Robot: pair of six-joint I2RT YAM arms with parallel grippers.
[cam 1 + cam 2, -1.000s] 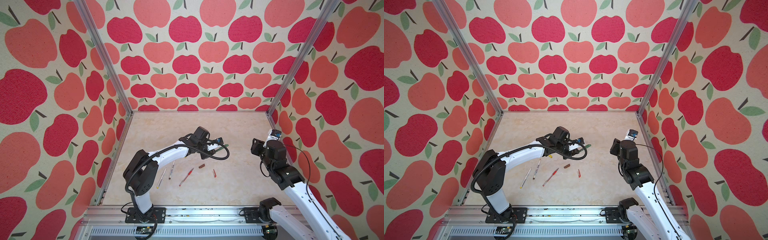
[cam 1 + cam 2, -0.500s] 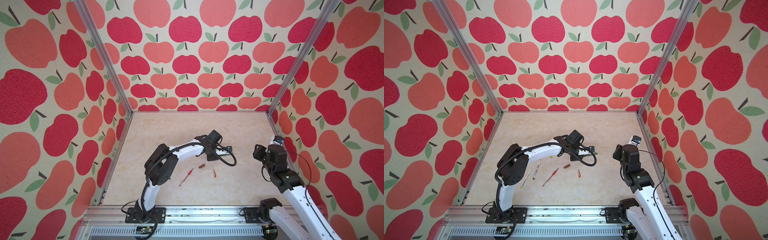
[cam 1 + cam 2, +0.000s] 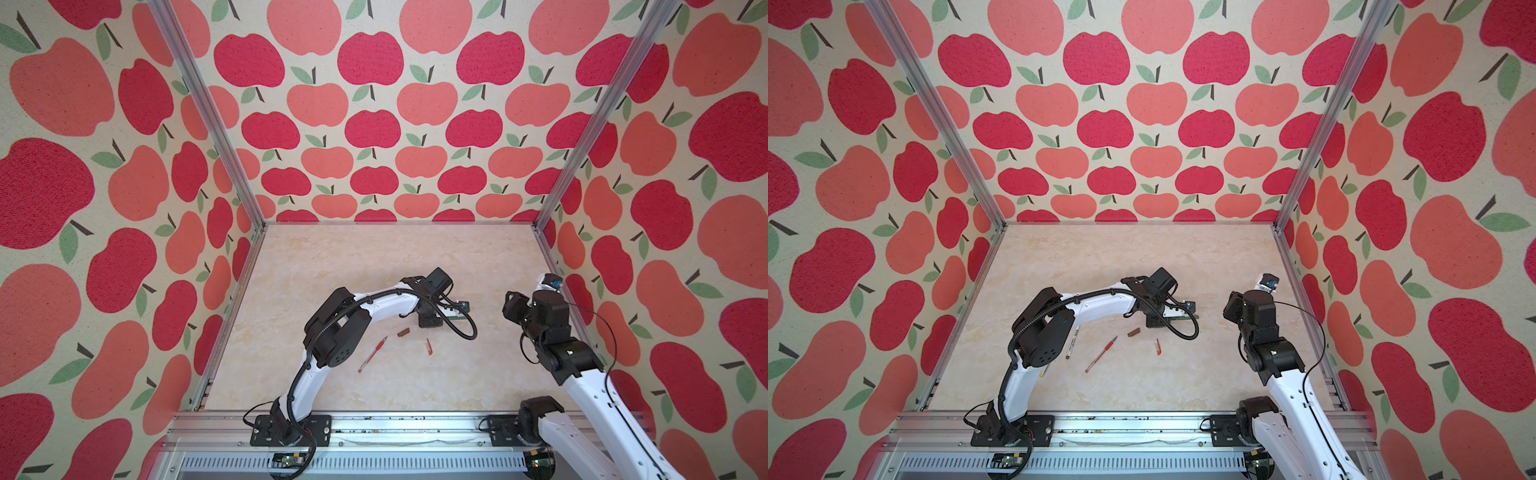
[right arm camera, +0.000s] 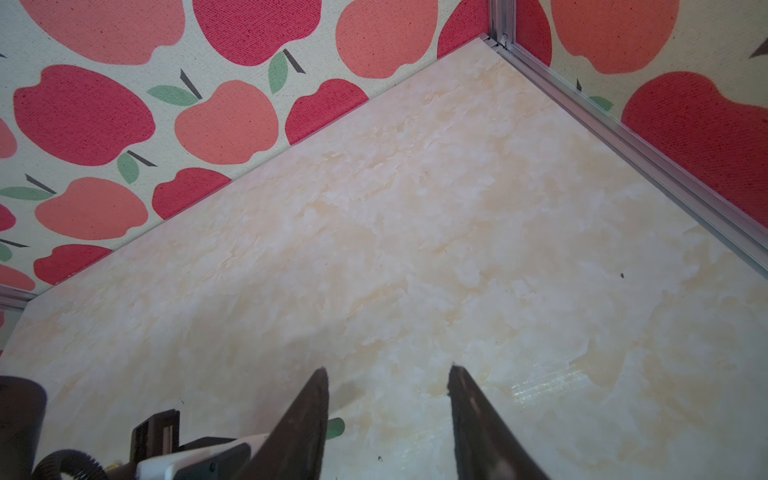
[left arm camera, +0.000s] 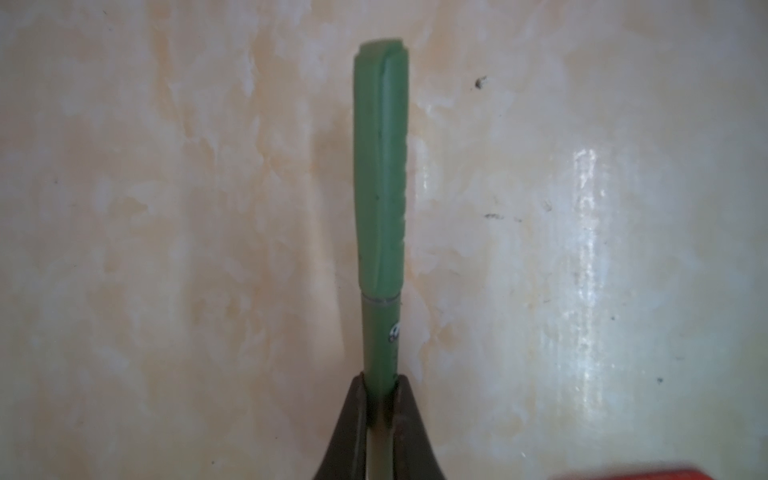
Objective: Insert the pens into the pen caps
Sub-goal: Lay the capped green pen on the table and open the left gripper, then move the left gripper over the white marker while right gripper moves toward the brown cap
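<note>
Two arms are reaching over the marbled bench (image 3: 374,270). The left hand (image 5: 380,388) is clenching the green pen (image 5: 380,336) by its barrel. The green cap (image 5: 380,166) is sitting on the pen's end, with a thin seam showing where the two meet. In both top views the green pen (image 3: 457,318) is lying low over the middle of the bench, pointing right toward the other arm. The right hand (image 4: 386,399) is standing released, its fingers (image 4: 305,419) spread with nothing between them, near the pen's capped end and apart from it. Toward the near edge, the brown cap (image 3: 403,332) is lying just left of the left hand. The red cap (image 3: 429,347), with its clip, is lying a little nearer and to the right. The red pen (image 3: 373,354) is lying slanted to the left of both caps, apart from them. In a top view, a white-silver pen (image 3: 1072,343) is showing partly beside the left arm's elbow.
</note>
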